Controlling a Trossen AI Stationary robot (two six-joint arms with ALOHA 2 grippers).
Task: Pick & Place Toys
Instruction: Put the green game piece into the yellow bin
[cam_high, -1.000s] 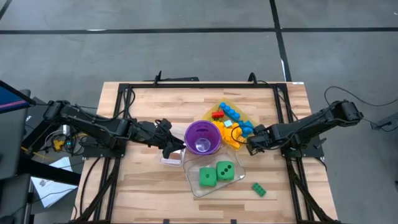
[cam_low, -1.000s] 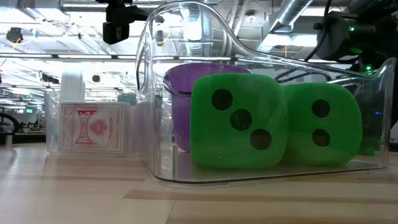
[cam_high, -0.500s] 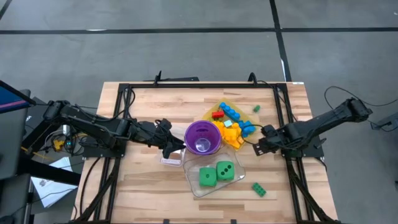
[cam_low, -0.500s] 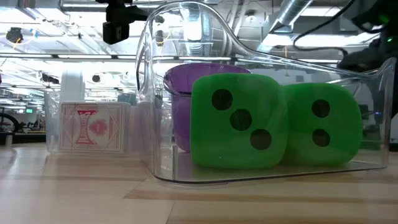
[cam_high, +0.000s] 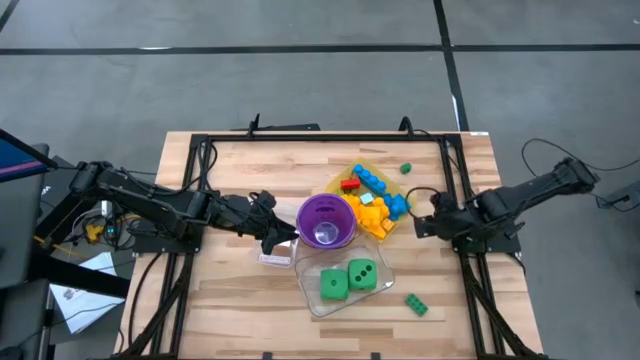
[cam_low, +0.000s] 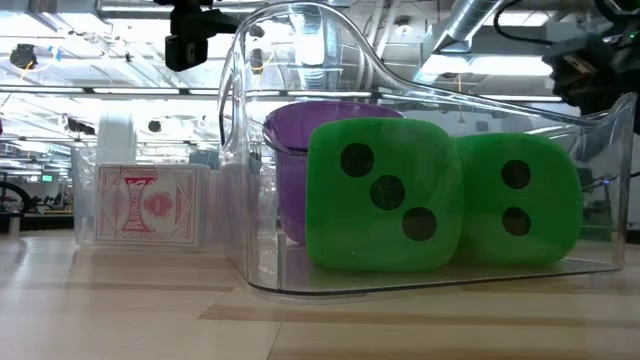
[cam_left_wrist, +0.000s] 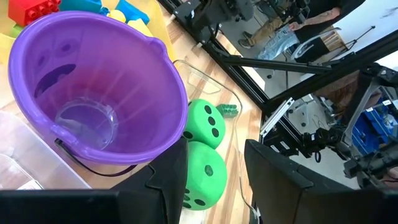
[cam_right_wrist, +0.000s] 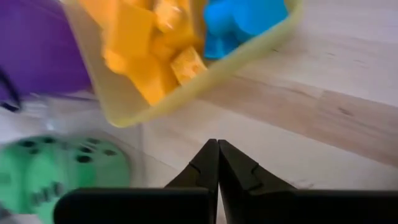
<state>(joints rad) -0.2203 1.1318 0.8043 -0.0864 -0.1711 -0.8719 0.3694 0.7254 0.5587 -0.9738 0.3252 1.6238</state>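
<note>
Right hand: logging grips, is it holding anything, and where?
Nothing. The right hand is shut and empty above bare table, beside the yellow tray.
</note>
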